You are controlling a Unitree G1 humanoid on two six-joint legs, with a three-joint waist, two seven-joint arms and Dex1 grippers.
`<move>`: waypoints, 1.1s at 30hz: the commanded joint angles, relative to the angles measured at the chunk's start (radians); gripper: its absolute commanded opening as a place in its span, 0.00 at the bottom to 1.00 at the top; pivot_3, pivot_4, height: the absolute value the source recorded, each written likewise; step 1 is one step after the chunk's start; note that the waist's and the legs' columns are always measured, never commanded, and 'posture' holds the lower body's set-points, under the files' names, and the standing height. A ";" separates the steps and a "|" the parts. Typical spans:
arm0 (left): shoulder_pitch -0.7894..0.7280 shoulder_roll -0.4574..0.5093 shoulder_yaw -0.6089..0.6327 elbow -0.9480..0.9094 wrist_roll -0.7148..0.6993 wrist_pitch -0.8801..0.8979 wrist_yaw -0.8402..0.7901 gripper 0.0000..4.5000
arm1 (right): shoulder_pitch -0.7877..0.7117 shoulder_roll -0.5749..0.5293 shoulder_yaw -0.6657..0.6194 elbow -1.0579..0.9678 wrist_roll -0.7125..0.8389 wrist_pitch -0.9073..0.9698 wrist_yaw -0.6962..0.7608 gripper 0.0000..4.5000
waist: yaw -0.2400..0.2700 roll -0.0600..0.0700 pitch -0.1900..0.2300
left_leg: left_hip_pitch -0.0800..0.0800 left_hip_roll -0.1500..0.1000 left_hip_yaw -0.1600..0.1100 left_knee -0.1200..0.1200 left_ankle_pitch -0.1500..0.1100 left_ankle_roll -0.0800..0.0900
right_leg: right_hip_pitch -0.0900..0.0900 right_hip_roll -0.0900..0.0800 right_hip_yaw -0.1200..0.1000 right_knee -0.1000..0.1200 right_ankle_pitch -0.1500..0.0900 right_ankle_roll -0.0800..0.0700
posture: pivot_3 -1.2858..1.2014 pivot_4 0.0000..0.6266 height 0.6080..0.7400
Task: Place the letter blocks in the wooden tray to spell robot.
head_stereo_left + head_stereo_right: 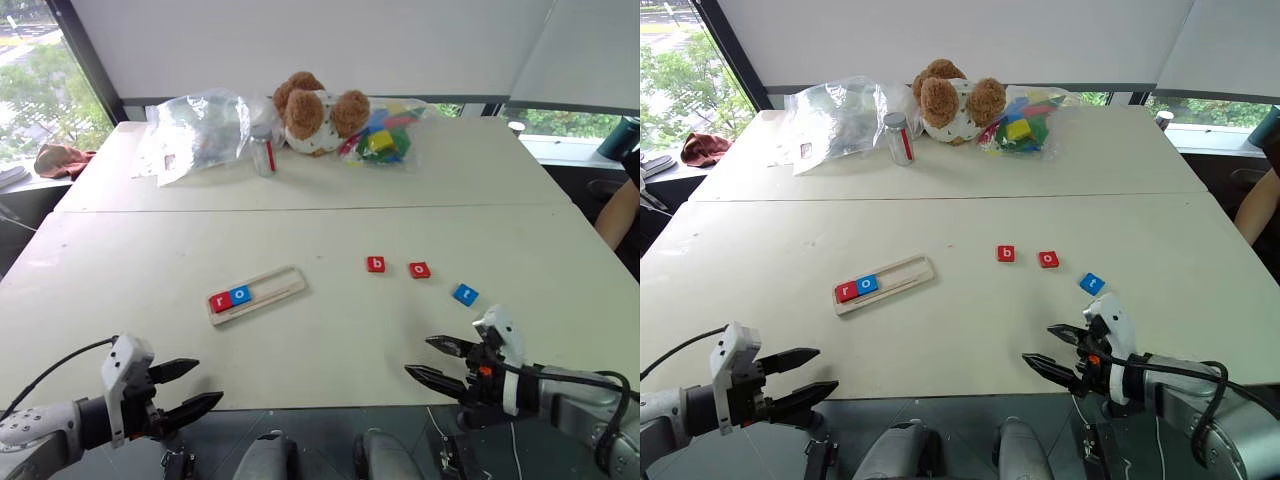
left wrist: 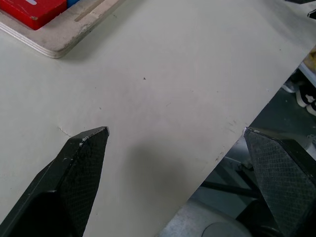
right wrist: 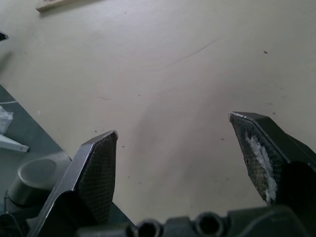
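We read the wooden tray as our landmark: it lies on the pale worktop, angled, with two tiles seated at its left end, a red "r" tile touching a blue "o" tile. The rest of the groove is bare.

Right of the tray, three loose tiles lie flat in a row trailing toward the near right: a red "b" tile nearest the tray, then a red tile whose letter looks like "o", then a blue tile furthest out, letter too small for us to read for certain.

Beyond the tray, at the far side of the worktop: a crumpled clear plastic bag, a small clear jar, a brown teddy bear and a bag of multicoloured blocks. No readable labels on any of them.

Left tool: fingers apart, nothing between them, at the near edge of the worktop, nearer than the tray's left end. Right tool: fingers apart, also carrying nothing, near edge, just nearer than the blue loose tile.

The left wrist view adds the tray's layered plywood edge and a corner of the red tile close up; the right wrist view catches just a far tray corner and white wear on one finger pad.
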 commanded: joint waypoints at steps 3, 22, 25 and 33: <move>-0.018 -0.019 0.025 0.012 0.004 -0.019 0.003 1.00 | 0.011 -0.003 0.012 0.027 -0.040 -0.044 0.029 0.87 | 0.001 0.000 0.000 | 0.000 0.000 0.000 0.000 0.000 0.000 | 0.000 0.000 0.000 0.000 0.000 0.000 | 0.52 0.24 1.00; -0.008 -0.052 0.025 0.007 0.048 -0.032 0.027 1.00 | -0.094 0.020 0.053 0.122 -0.067 0.025 0.026 0.87 | -0.003 -0.003 -0.002 | 0.001 0.000 0.000 0.000 0.000 0.000 | 0.001 0.000 0.000 0.000 0.000 0.000 | 0.52 0.24 1.00; 0.000 -0.055 0.027 0.007 0.066 -0.044 0.033 1.00 | -0.100 0.014 0.067 0.132 -0.122 -0.039 0.033 0.87 | -0.002 -0.004 -0.002 | 0.001 0.000 0.000 0.000 0.000 0.000 | 0.001 0.000 0.000 0.000 0.000 0.000 | 0.52 0.24 1.00; -0.206 0.118 0.094 0.196 0.080 -0.092 -0.103 1.00 | -0.240 -0.005 0.066 0.184 -0.094 -0.050 0.108 1.00 | 0.002 -0.002 -0.001 | 0.001 0.000 0.000 0.000 0.000 0.000 | 0.001 0.000 0.000 0.000 0.000 -0.001 | 0.52 0.24 1.00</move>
